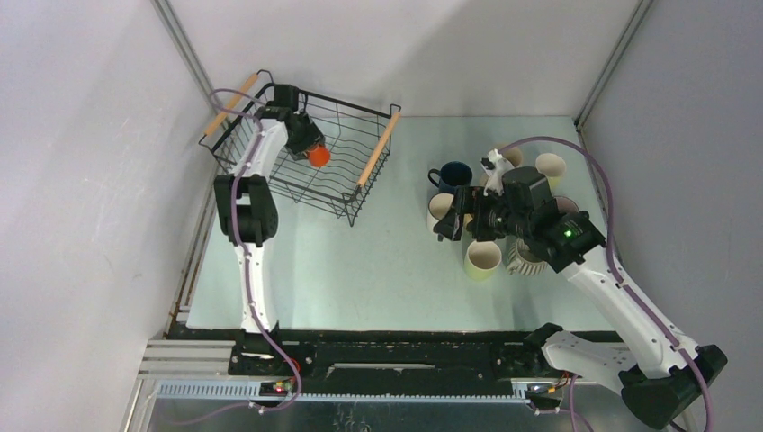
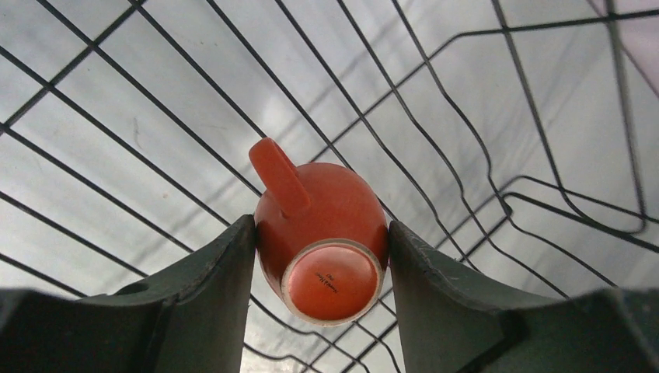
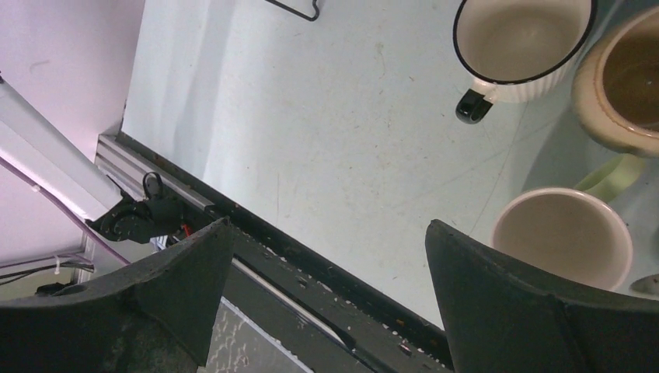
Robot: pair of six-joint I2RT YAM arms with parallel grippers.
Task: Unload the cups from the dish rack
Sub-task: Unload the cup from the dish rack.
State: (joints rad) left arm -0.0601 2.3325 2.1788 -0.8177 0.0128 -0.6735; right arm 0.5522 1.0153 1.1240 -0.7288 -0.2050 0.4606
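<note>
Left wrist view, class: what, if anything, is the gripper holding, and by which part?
The left gripper clasps the orange cup by the two sides of its body near the base; the handle is untouched.

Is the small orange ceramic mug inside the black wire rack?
Inside: the orange mug lies within the black wire rack, held by the left end effector.

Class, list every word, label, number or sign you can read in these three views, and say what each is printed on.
Small dark printed mark on the underside of the orange cup: too small and blurred to read.
No other text shows anywhere, including on the dish rack.
</note>
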